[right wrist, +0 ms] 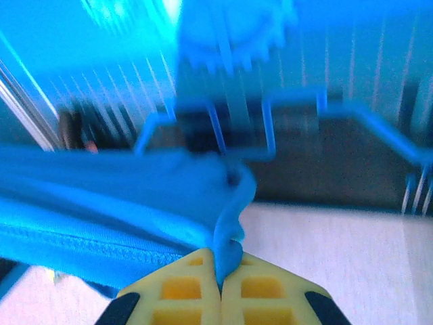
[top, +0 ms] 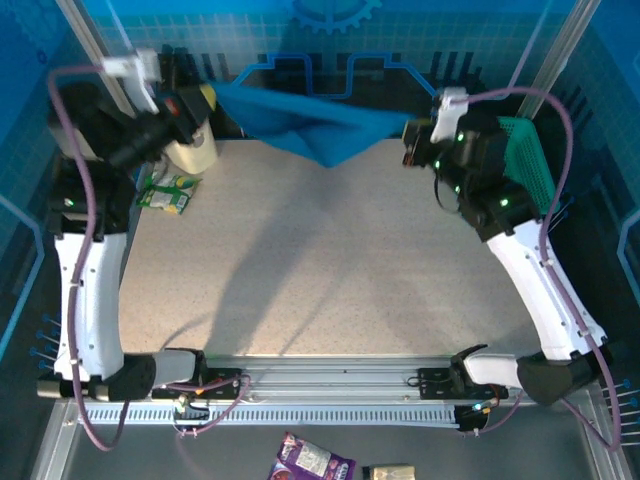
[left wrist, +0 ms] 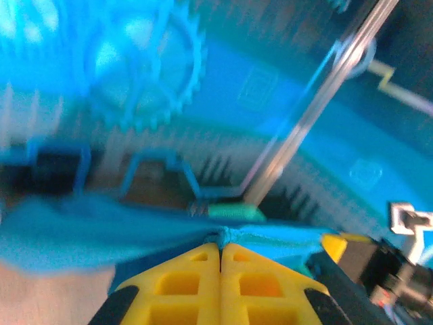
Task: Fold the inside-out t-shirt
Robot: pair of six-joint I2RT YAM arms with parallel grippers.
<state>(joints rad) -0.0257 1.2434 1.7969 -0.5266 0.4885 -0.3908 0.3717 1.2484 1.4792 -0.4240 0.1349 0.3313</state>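
**Shirt held aloft between both arms over the far edge**

The left gripper (top: 207, 97) is pinched shut on an edge of the t-shirt (top: 315, 125). In the left wrist view its yellow fingers (left wrist: 189, 271) meet tip to tip with a ridge of blue cloth caught between them. The right gripper (top: 411, 135) is clamped the same way: in the right wrist view a fold of the shirt (right wrist: 122, 203) runs down into the seam where its fingers (right wrist: 183, 288) close, with a stitched hem showing just to the left.

Between the two grips the shirt hangs in the air above the far edge of the tabletop (top: 320, 280). Its long axis runs left to right along that edge. The cloth sags to a point roughly midway between the arms, so neither arm is nearer; each holds one end. From either hand the bulk of the garment lies inward, toward the other hand. Laying it down probably calls for both arms to draw toward the near edge together, keeping the span taut so the cloth spreads rather than bunches.

A green mesh basket (top: 527, 160) stands at the far right edge, just behind the right arm, and I cannot tell what it holds. A cream-coloured container (top: 192, 152) sits at the far left corner beneath the left arm, its contents hidden, with a green packet (top: 168, 193) just beside it.
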